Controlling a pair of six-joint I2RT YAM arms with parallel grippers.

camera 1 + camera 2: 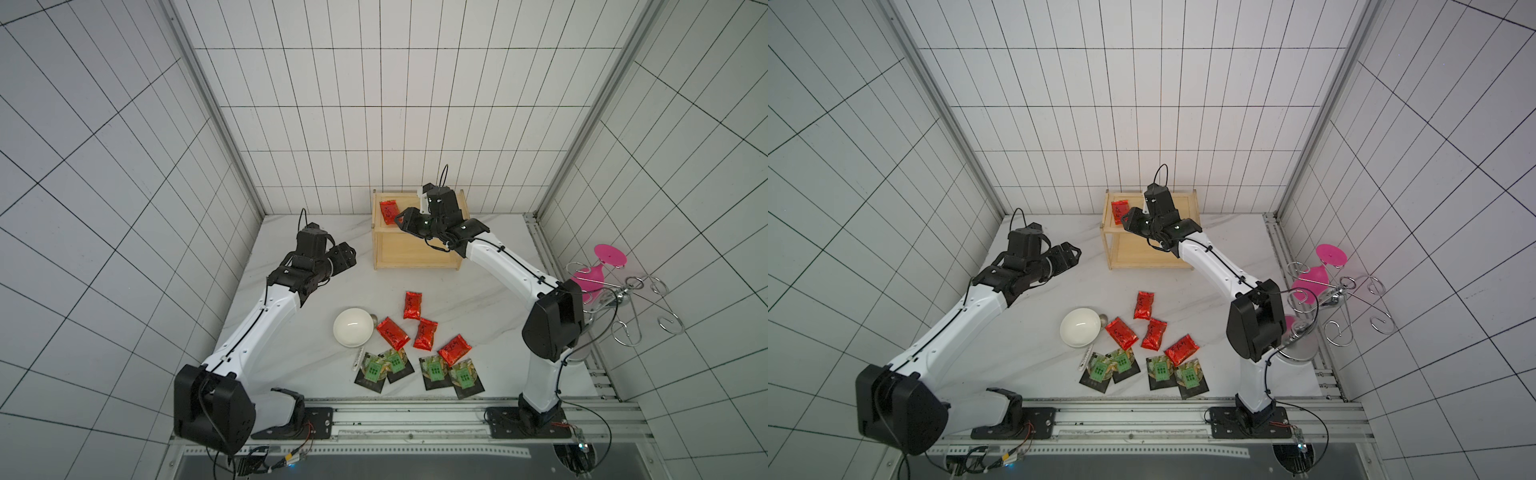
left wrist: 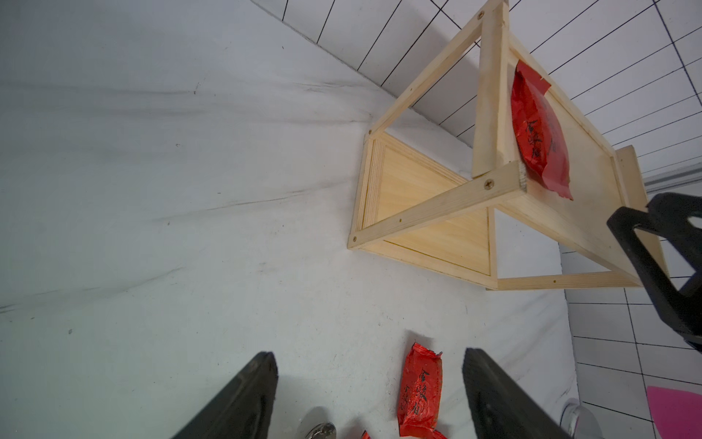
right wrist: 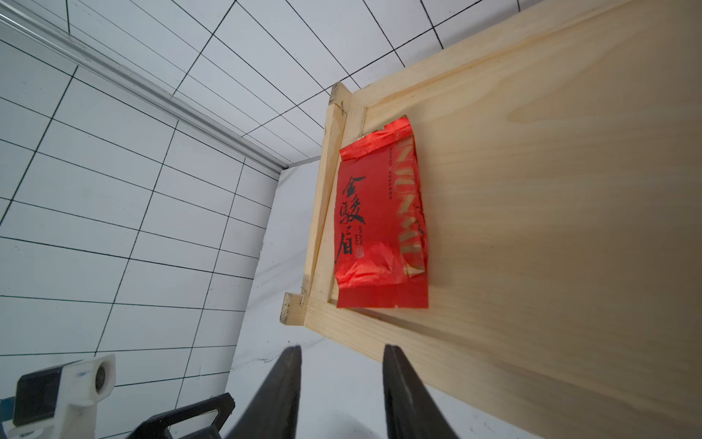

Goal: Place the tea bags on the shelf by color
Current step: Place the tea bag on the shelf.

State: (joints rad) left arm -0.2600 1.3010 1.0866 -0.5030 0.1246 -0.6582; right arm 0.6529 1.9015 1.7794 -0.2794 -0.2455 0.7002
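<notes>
The shelf (image 3: 551,190) holds one red tea bag (image 3: 381,224) on top.

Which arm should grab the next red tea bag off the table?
Probably left. The left fingers are open and point toward the loose red bag; the right fingers hang at the shelf top beside the placed bag.

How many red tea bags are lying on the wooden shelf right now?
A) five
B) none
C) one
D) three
C: a single red tea bag lies flat on the top board of the wooden shelf, near one end, while the other red ones lie on the table.
</notes>
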